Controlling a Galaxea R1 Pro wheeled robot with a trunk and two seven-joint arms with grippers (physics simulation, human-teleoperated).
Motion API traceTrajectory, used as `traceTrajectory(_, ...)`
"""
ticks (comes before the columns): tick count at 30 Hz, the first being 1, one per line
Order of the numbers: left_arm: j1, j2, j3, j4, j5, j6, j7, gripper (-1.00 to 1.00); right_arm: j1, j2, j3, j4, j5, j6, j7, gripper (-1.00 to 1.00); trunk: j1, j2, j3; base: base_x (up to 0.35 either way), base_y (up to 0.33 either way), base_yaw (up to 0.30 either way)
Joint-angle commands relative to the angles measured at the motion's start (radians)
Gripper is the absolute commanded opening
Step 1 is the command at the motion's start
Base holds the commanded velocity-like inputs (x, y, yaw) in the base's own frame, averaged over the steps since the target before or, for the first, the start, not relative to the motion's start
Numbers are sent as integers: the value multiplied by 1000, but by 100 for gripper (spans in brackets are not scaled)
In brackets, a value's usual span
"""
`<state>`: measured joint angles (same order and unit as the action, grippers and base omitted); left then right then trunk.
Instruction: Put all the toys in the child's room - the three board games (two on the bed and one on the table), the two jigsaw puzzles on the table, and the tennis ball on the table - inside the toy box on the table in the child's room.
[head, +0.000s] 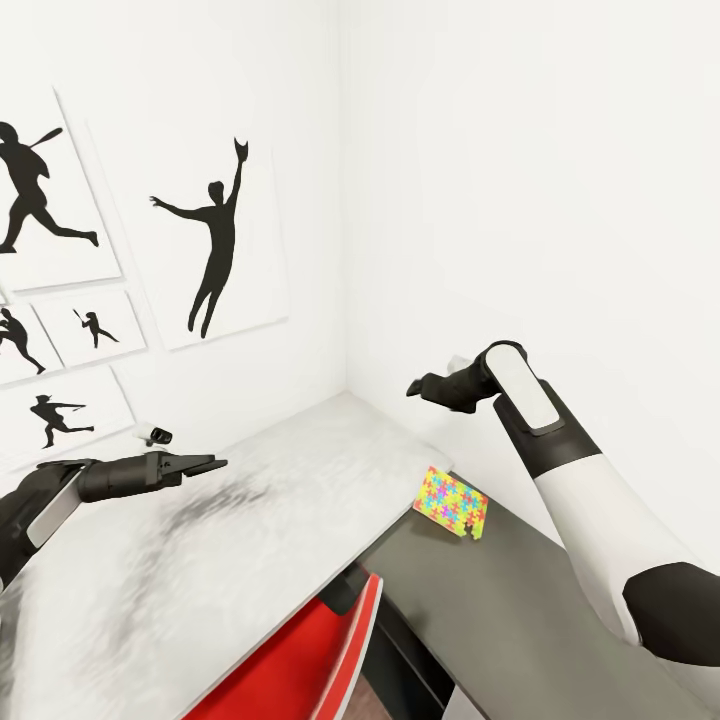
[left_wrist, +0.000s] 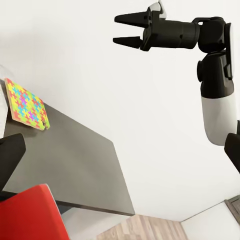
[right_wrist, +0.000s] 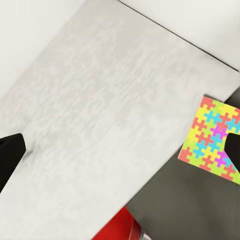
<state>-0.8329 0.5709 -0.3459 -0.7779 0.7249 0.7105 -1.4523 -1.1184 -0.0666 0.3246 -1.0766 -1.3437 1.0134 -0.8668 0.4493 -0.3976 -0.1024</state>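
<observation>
Right tool (left_wrist: 120, 30) open, left tool (head: 205, 465) seemingly open, both above table (head: 300, 480); jigsaw puzzle (head: 451, 502) overhanging its edge

Multicoloured jigsaw puzzle (head: 451, 502) tilted, straddling edge of pale table (head: 250, 540) and dark cabinet (head: 500, 620).

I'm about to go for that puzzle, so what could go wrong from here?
The jigsaw puzzle lies tilted on the lower dark-grey cabinet top, against the pale table's edge; open fingers may slide off it or strike that edge. The right gripper hangs close to the white wall, so a swing could scrape it.
</observation>
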Motion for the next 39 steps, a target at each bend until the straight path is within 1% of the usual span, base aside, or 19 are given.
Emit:
traceTrajectory(1, -2, 1, -5, 0, 7, 11, -2, 100, -1, -1, 3, 0, -9, 1, -10, 100, 1, -2, -2, 0, 0, 0)
traceTrajectory(17, -2, 2, -5, 0, 6, 11, -2, 100, -1, -6, 3, 0, -9, 0, -12, 100, 1, -2, -2, 0, 0, 0)
traceTrajectory(21, -2, 3, -5, 0, 5, 11, -3, 100, -1, -6, 4, 4, -2, -2, -12, 100, 1, -2, -2, 0, 0, 0)
traceTrajectory(25, -1, 5, -5, 0, 5, 11, -3, 100, -1, -5, 7, 8, 33, -13, -12, 100, 1, -2, -2, 0, 0, 0)
traceTrajectory(26, -1, 5, -5, 0, 5, 11, -3, 100, -1, -4, 8, 11, 50, -16, -12, 100, 1, -2, -2, 0, 0, 0)
traceTrajectory(28, -2, 5, -5, 0, 5, 11, -3, 100, -1, -3, 9, 12, 69, -17, -12, 100, 1, -2, -2, 0, 0, 0)
traceTrajectory(29, -2, 6, -5, 0, 5, 11, -2, 100, -2, -1, 9, 14, 86, -19, -13, 100, 1, -2, -2, 0, 0, 0)
traceTrajectory(34, -1, 4, -5, 0, 5, 11, -2, 100, -3, 8, 7, 27, 127, -25, -19, 100, 1, -2, -2, 0, 0, 0)
traceTrajectory(35, -1, 3, -5, 0, 5, 11, -2, 100, -5, 11, 8, 50, 144, -35, -21, 100, 1, -2, -2, 0, 0, 0)
traceTrajectory(37, -1, 3, -5, 0, 5, 11, -2, 100, -10, 13, 9, 86, 166, -51, -22, 100, 1, -2, -2, 0, 0, 0)
traceTrajectory(38, -1, 2, -5, 0, 5, 11, -2, 100, -16, 15, 9, 131, 192, -69, -22, 100, 1, -2, -2, 0, 0, 0)
traceTrajectory(39, -1, 2, -5, 0, 5, 11, -2, 100, -22, 16, 8, 154, 207, -78, -22, 100, 1, -2, -2, 0, 0, 0)
